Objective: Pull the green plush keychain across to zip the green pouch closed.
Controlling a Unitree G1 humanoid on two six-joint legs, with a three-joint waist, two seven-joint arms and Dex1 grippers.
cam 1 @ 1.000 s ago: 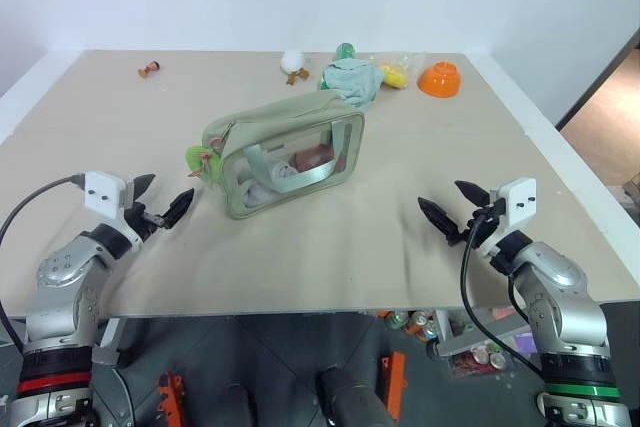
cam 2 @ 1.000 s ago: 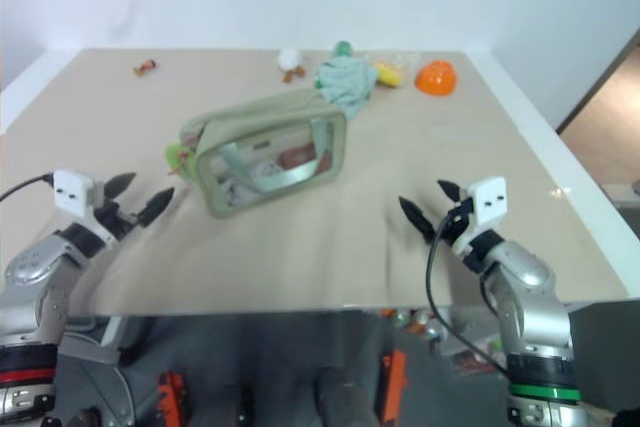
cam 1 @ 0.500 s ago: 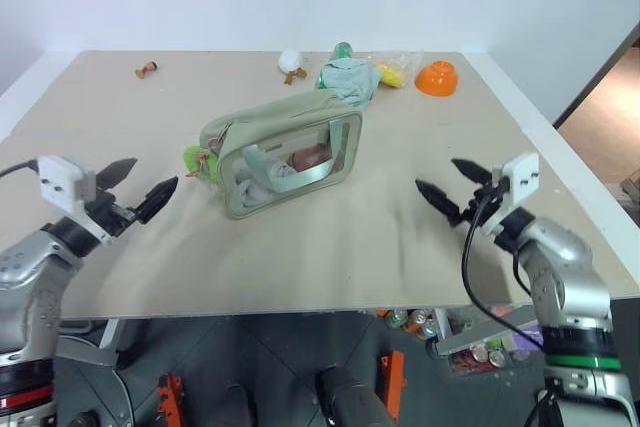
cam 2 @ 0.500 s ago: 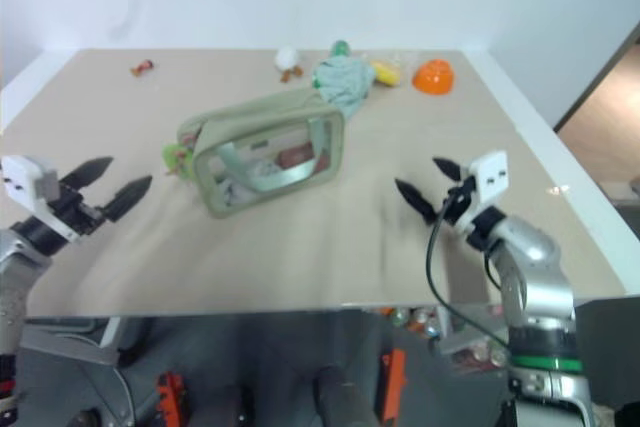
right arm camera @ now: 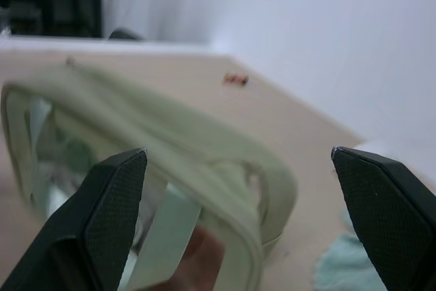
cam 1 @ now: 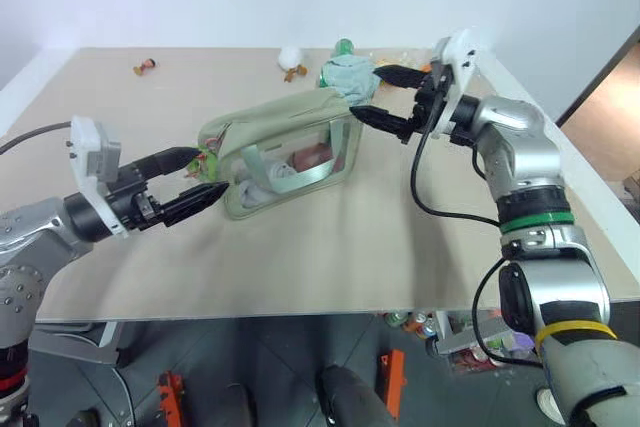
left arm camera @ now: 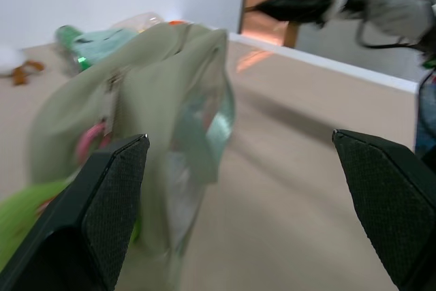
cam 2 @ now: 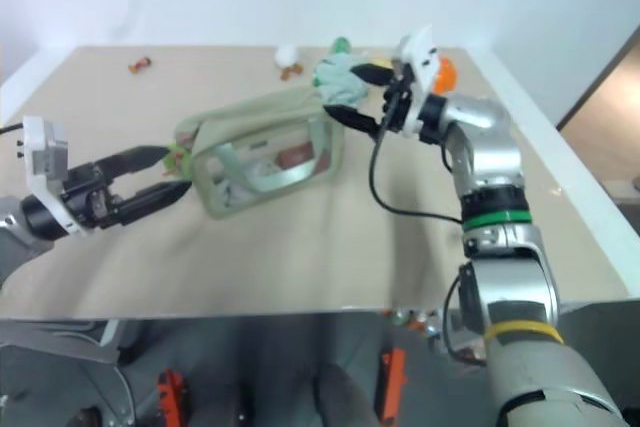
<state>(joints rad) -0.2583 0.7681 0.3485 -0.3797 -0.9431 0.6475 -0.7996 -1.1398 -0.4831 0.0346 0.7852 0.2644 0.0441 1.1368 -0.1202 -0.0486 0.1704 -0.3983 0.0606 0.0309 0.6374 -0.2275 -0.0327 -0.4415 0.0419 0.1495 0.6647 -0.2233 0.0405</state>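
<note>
The green pouch (cam 1: 285, 152) lies on its side in the middle of the table, clear window facing me, and it also shows in the right wrist view (right arm camera: 170, 148). The green plush keychain (cam 1: 194, 159) hangs at its left end and appears in the left wrist view (left arm camera: 27, 216). My left gripper (cam 1: 208, 173) is open, its fingers on either side of that end, the upper fingertip right beside the keychain. My right gripper (cam 1: 365, 93) is open just past the pouch's far right corner, holding nothing.
A pale mint-green cloth (cam 1: 350, 77), a white toy (cam 1: 292, 59) and an orange bowl (cam 2: 445, 72) sit along the table's far edge. A small brown figure (cam 1: 145, 67) lies at the far left. The table's near edge runs below the pouch.
Both arms rose from the near edge and swung inward. The left gripper came to the pouch's keychain end, the right to its far right corner. Both stayed open.
</note>
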